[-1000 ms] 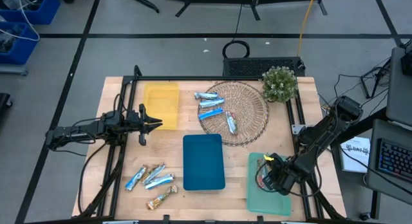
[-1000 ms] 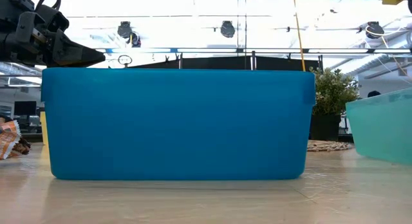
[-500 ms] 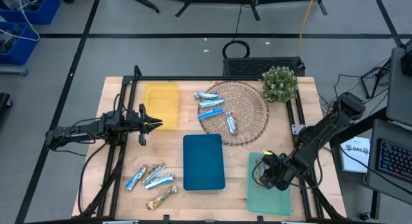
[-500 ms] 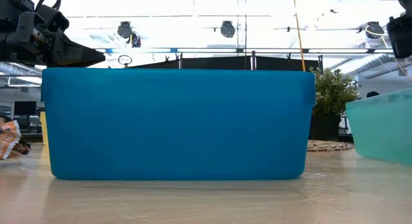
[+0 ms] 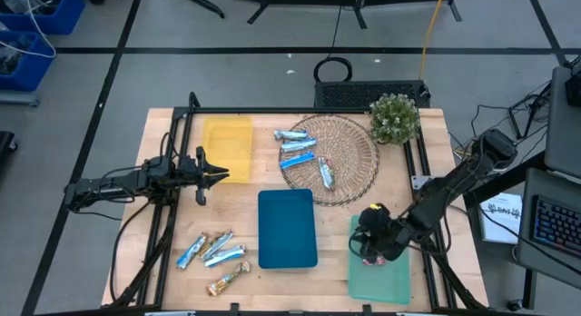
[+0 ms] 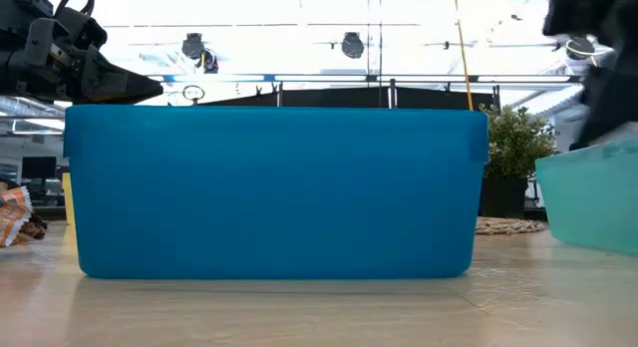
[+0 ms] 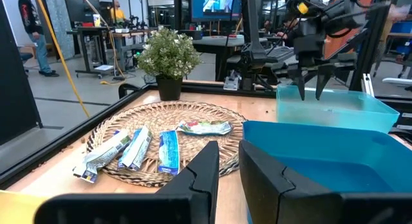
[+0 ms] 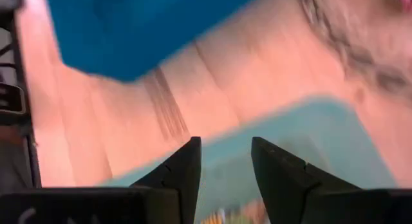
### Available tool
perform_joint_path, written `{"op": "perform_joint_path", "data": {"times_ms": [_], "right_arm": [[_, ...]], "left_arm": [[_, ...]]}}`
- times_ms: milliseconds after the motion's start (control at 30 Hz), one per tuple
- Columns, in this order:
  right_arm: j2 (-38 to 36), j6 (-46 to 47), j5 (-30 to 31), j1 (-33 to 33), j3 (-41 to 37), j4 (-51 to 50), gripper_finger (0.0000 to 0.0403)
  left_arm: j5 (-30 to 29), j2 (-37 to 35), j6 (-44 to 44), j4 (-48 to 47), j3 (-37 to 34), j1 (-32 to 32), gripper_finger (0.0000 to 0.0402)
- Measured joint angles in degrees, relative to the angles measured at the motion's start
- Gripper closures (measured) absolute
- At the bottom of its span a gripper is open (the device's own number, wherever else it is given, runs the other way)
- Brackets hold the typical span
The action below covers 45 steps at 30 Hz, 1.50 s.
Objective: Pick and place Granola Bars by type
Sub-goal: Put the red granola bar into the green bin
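We count four Granola Bars (image 5: 302, 155) on the wicker mat (image 5: 349, 175), more near the bench's front-left corner, unsorted; right gripper (image 5: 367, 246) apart, empty, left gripper (image 5: 221, 176) nearly together, empty.

- I see a yellow tray (image 5: 227, 145) far left.
- Blue tray (image 5: 287, 228) sits mid-table before me.
- Green tray (image 5: 379, 280) lies right.
- Wicker mat (image 5: 340, 143) beside potted plant (image 5: 394, 118).

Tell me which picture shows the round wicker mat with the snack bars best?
The high view shows the wicker mat best: its whole round shape, with four bars on it. The left wrist view shows it closer, at a slant, partly behind that arm's fingers. The low view shows only its thin edge. The right wrist view gives just a blur.
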Motion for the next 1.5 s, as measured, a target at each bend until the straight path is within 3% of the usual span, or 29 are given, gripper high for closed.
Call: {"op": "perform_joint_path", "data": {"times_ms": [267,767,1167,1500], "right_arm": [[0.0,-23.3,3.3,-5.6,0.0,9.1,0.0273],[-2.0,-43.4,3.2,-13.6,0.0,14.9,0.0273],[-16.7,-55.3,3.1,-17.0,-0.5,12.2,0.0273],[-33.1,-56.6,7.9,-26.0,-12.8,13.3,0.0273]], "left_arm": [[0.0,0.0,0.0,0.0,0.0,0.0,0.0334],[0.0,0.0,0.0,0.0,0.0,0.0,0.0334],[0.0,0.0,0.0,0.0,0.0,0.0,0.0334],[0.0,0.0,0.0,0.0,0.0,0.0,0.0334]]}}
